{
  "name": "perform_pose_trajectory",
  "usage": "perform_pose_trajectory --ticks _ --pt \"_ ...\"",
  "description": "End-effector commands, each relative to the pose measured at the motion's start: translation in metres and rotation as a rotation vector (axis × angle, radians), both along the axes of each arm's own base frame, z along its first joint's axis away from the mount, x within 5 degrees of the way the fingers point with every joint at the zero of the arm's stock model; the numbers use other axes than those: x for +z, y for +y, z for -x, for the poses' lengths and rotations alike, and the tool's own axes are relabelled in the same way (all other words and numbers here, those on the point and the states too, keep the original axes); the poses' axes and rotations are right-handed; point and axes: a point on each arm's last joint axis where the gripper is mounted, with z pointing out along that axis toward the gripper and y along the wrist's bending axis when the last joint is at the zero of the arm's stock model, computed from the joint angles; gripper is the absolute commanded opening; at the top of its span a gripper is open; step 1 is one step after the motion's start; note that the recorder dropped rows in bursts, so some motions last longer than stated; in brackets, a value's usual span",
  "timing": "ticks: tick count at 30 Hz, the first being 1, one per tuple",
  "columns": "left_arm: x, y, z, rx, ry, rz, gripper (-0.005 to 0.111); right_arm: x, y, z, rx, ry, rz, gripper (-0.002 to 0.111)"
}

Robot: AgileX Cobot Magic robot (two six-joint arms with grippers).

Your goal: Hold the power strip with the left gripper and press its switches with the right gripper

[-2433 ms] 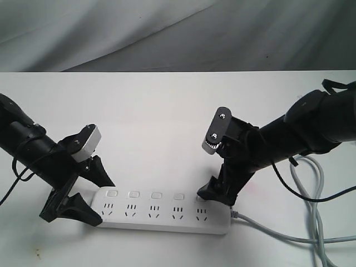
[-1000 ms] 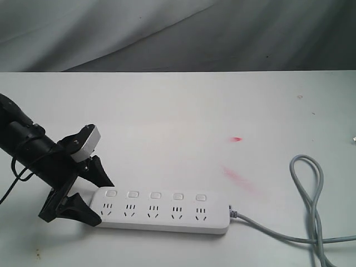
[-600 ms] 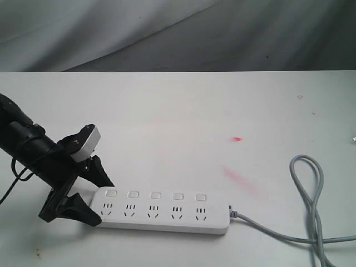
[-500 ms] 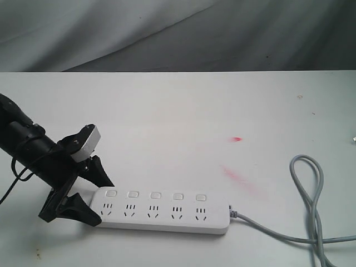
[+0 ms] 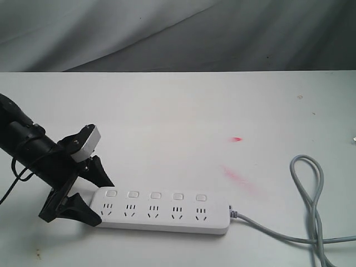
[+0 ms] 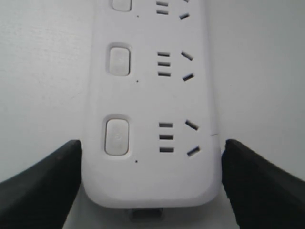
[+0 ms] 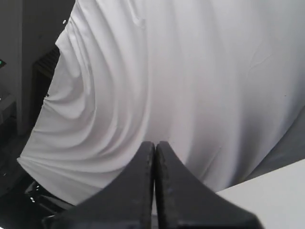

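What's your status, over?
Left end effector clamps power strip end. Right end effector shut, clear of strip. Nothing blocking switches.

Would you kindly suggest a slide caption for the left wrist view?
Left hand clasps the end of the power strip from both sides, with switches and sockets in close view.

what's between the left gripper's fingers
The end of the power strip, with its last switch and socket set. The left wrist view shows it, a left gripper finger at each long side.
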Motion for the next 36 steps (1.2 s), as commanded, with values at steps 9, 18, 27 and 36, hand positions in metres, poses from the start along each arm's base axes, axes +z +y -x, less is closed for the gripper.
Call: perform_pose_trajectory --ticks 9,18,27,36 --pt "-0.002 -0.001 0.002 -0.024 -0.006 -0.018 0.0 -0.098 -0.031 -0.013 -0.09 0.25 0.298 0.0" --pt "-0.002 -0.001 0.002 -0.024 -0.006 -0.018 0.0 -0.108 -0.093 -0.012 -0.347 0.316 1.019 0.0" --pt "-0.002 -0.001 0.002 -0.024 -0.006 -0.018 0.0 -0.087 -0.095 0.007 -0.453 0.214 1.018 0.0" --pt "-0.002 -0.001 0.002 -0.024 -0.006 -0.018 0.0 -0.085 -0.095 0.009 -0.455 0.207 1.018 0.0"
